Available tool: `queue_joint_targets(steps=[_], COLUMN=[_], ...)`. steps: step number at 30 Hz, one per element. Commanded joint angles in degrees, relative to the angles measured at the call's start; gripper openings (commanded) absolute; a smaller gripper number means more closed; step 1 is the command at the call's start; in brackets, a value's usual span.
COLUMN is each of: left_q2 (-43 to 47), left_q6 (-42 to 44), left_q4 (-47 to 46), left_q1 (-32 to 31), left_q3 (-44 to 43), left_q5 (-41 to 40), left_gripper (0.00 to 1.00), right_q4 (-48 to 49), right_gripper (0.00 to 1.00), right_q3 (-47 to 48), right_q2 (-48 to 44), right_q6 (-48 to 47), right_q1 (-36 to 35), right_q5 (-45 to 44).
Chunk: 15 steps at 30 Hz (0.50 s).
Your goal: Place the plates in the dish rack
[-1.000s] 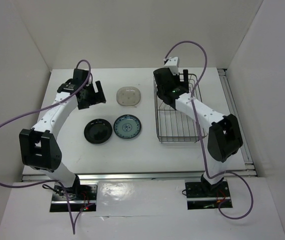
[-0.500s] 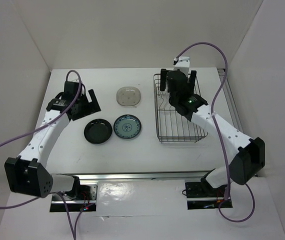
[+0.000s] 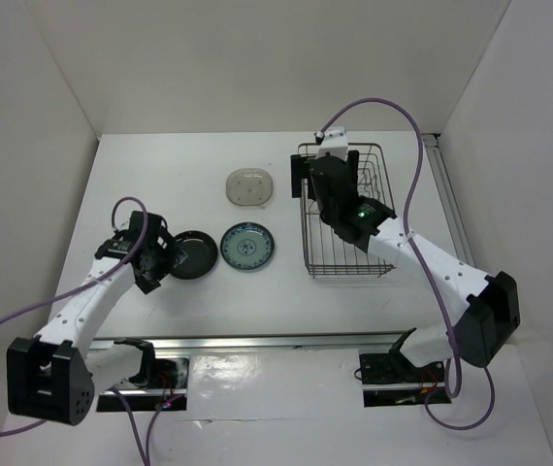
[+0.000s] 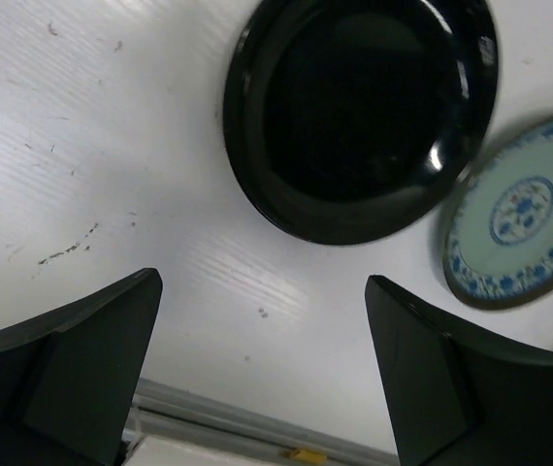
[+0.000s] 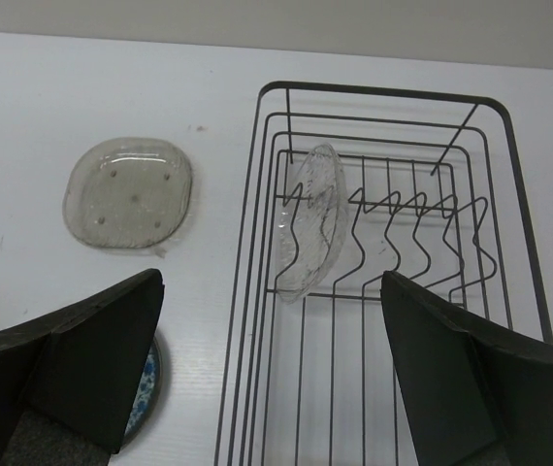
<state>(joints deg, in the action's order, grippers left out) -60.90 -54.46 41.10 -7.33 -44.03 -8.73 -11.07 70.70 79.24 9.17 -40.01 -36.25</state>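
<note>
Jaws wide and empty, the left gripper hovers beside the black plate, left of the dish rack. Grasping it looks like the step in hand, and that calls for jaws astride its rim. The right gripper, equally wide, hangs over the rack, which holds only the clear glass plate on edge. The blue-and-white plate and beige plate lie flat left of it.

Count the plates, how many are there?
4: clear glass plate standing in the dish rack; beige plate left of the rack; black plate and blue-and-white plate side by side in front of the beige one. None seems hidden.
</note>
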Motion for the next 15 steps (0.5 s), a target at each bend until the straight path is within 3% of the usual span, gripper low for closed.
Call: queue_joint_targets(steps=[1, 5, 15], left_q2=[-3.9, -8.2, -12.0], left_q6=[-5.3, -6.5, -9.4], left_q4=[-3.0, -6.9, -12.5], left_q1=[0.3, 0.3, 1.4], left_q3=[2.4, 4.8, 6.0], left_q5=[-4.5, -6.5, -10.1], left_gripper=[0.99, 0.89, 0.87], right_q4=[3.1, 3.7, 4.2], right_gripper=[1.00, 1.00, 1.00], right_q3=[-0.1, -1.4, -1.9], right_q2=[-1.5, -2.7, -3.2], right_q6=[0.5, 0.5, 0.5], right_q1=[-1.0, -1.6, -2.1], right_q5=[1.3, 2.1, 3.8])
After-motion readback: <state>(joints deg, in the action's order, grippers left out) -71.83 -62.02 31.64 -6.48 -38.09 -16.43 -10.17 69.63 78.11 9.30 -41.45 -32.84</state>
